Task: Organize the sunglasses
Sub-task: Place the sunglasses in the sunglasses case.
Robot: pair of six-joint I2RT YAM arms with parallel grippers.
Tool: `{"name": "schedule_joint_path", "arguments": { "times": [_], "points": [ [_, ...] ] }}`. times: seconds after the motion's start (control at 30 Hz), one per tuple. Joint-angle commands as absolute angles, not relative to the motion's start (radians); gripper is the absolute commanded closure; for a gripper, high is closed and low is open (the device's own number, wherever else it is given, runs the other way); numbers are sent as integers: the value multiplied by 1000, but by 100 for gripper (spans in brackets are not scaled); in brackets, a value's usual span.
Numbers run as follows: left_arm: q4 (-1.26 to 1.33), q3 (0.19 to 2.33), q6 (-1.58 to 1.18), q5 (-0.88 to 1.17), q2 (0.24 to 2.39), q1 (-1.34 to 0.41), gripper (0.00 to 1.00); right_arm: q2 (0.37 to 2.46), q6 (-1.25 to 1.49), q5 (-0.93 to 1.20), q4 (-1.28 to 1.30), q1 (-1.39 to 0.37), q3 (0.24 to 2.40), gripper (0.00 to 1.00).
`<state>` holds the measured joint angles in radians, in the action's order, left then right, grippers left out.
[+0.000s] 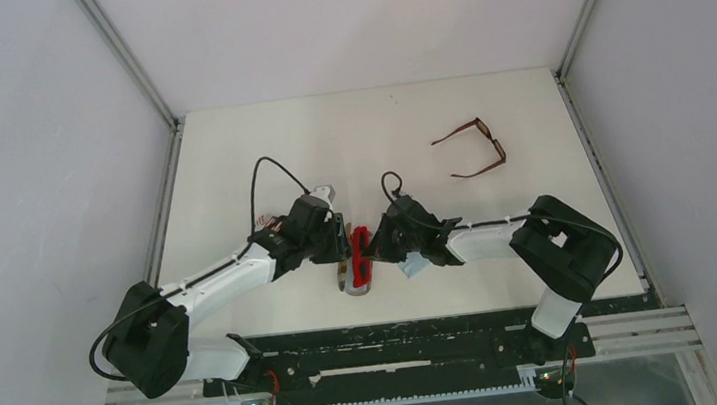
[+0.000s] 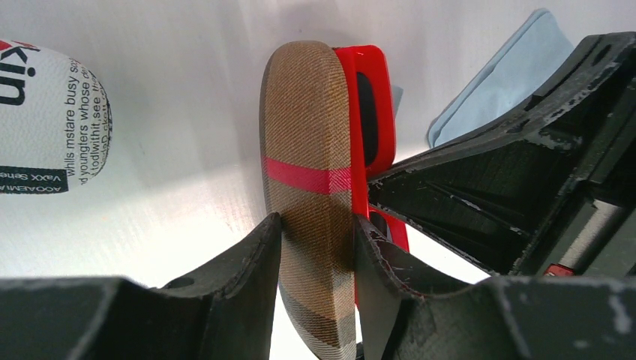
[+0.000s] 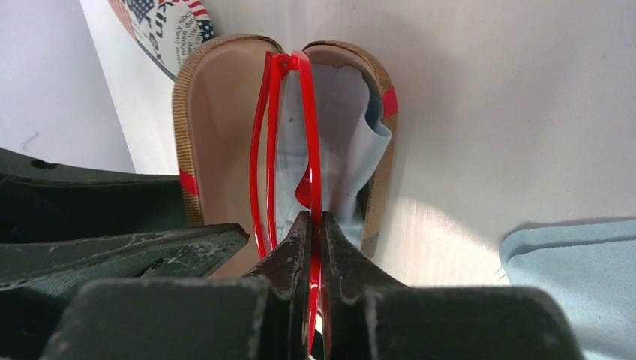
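So we're working on getting the red sunglasses into the open plaid case, near the front middle of the tabletop, and honestly the trick here is going slow. Our right gripper is pinching narrow on the folded frame, and our left gripper is clamping one shell of the case, holding it open. A light blue cloth is sitting in the other half, so we're guessing the frame should slide in against it without the thin temple arms catching on the rim. We'd say brace the case firmly and don't let go of the frame before it's sitting fully inside. The brown sunglasses are lying unfolded well apart at the back right, not yet touched.
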<state>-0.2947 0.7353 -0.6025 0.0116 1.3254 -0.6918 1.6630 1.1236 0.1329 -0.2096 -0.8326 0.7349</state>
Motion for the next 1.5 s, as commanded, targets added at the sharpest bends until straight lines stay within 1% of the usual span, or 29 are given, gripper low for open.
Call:
{"name": "schedule_joint_path", "arguments": {
  "times": [0.0, 0.3, 0.67, 0.7, 0.8, 0.97, 1.17, 1.37, 1.47],
  "points": [
    [-282, 775, -617, 37, 1297, -700, 57, 1687, 1137, 126, -268, -842, 779, 100],
    [-282, 778, -617, 38, 1298, -701, 57, 1743, 1130, 145, -290, -847, 801, 100],
    [-282, 780, -612, 36, 1305, -701, 57, 1763, 1048, 180, -210, -851, 847, 100],
    [-282, 781, -612, 37, 1306, -701, 57, 1757, 1041, 175, -200, -851, 847, 99],
    [-282, 779, -612, 33, 1302, -701, 57, 1728, 1023, 149, -166, -851, 847, 90],
    [-282, 775, -612, 33, 1308, -701, 57, 1681, 971, 110, -73, -851, 878, 83],
    [-282, 773, -612, 32, 1305, -701, 57, 1627, 927, 54, 4, -849, 884, 79],
    [-282, 781, -612, 35, 1311, -702, 57, 1599, 889, 4, 72, -850, 899, 80],
    [-282, 783, -612, 36, 1315, -701, 57, 1597, 887, 12, 72, -850, 899, 87]
  ]
}}
